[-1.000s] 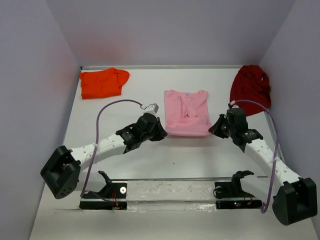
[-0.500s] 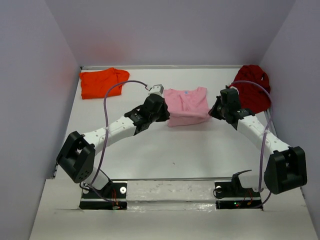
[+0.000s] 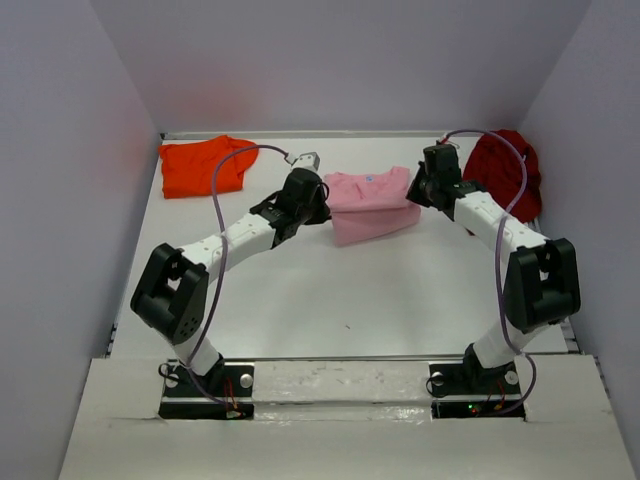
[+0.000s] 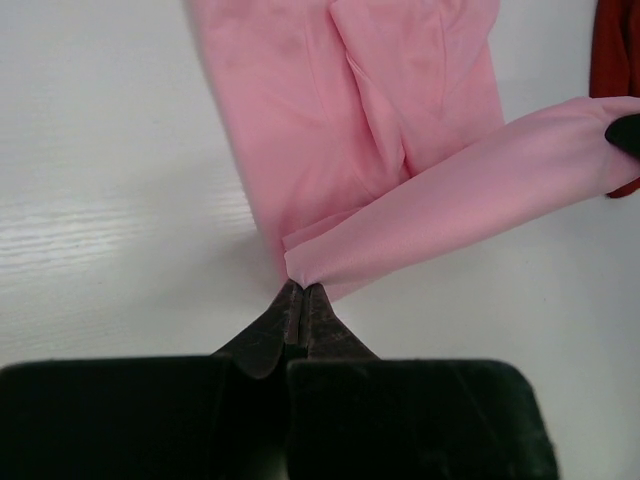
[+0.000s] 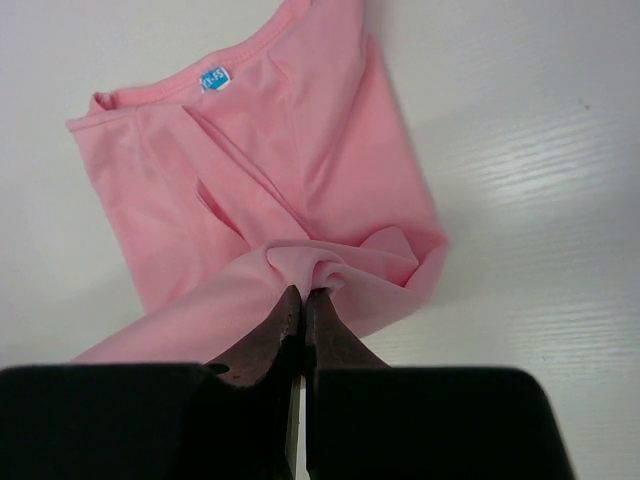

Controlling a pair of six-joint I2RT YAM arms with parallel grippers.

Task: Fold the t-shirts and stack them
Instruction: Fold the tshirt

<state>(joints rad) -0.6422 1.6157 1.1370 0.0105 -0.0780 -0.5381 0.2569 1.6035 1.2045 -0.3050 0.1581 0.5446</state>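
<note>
The light pink t-shirt [image 3: 368, 204] lies at the middle back of the table, its near hem lifted and doubled over towards the collar. My left gripper [image 3: 323, 208] is shut on the hem's left corner [image 4: 310, 262]. My right gripper [image 3: 418, 194] is shut on the bunched right corner [image 5: 330, 262]. The lifted strip of cloth [image 4: 470, 195] spans between the two grips above the flat part [image 4: 330, 110]. A blue neck label [image 5: 214, 77] shows at the collar. The bright orange t-shirt [image 3: 200, 166] lies at the back left. The dark red t-shirt [image 3: 506, 176] is heaped at the back right.
White walls close in the table on the left, back and right. The dark red shirt [image 4: 612, 50] lies close beside the right arm [image 3: 500, 225]. The arm bases [image 3: 205, 385] sit on a strip at the near edge.
Both grippers have moved away from the bases towards the back, carrying the pink shirt's near hem up and over towards its collar. The visible pink area has become shorter.
</note>
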